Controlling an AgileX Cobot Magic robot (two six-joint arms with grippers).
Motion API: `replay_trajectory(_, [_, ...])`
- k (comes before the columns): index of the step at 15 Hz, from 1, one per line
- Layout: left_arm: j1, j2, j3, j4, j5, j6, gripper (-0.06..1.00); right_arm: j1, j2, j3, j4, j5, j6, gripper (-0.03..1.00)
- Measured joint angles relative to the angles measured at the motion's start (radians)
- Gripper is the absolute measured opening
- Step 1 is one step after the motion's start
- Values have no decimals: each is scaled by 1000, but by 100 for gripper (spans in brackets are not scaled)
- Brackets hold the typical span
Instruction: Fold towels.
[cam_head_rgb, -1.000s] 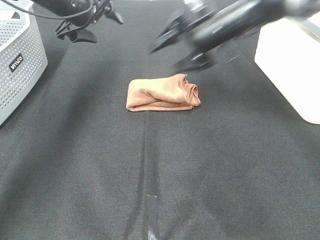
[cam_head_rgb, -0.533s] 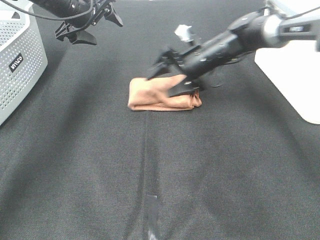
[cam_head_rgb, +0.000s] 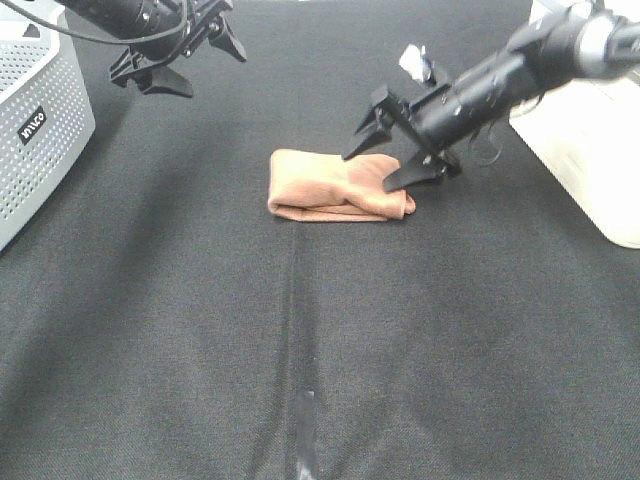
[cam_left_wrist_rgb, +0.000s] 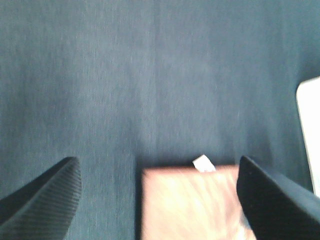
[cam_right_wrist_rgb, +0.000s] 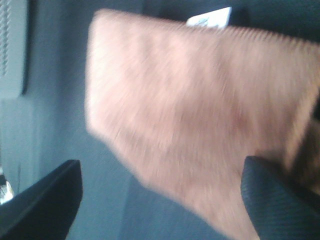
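Towel (cam_head_rgb: 340, 186) folded into a compact bundle on black tablecloth (cam_head_rgb: 300, 330). Right gripper (cam_head_rgb: 392, 150) spread wide over its right end, holding nothing. Left gripper (cam_head_rgb: 180, 50) parked apart, wide too. Next: likely descend and pinch bundle.

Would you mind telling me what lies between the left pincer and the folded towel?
Only bare black table cover: the exterior high view shows nothing between the left pincer and the reddish-brown towel.

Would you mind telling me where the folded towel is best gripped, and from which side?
Probably the towel's bunched end on the right of the high view, where the layers stack thickest. Coming from above and that side suits the right gripper, which hangs open over that end; the rest lies flat on the table, offering little to pinch.
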Motion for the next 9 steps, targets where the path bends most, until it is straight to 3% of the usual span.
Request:
replay_trajectory(4, [0,-74,0,53,135,93,80,0,-128,-1,-75,75,1,81])
replay_trajectory(7, [0,-189,0,189,323,106,80,0,-221,-1,-166,128,70,81])
replay_trajectory(9, [0,-223,0,232,378,106,80,0,-251,-1,-206,128,102,81])
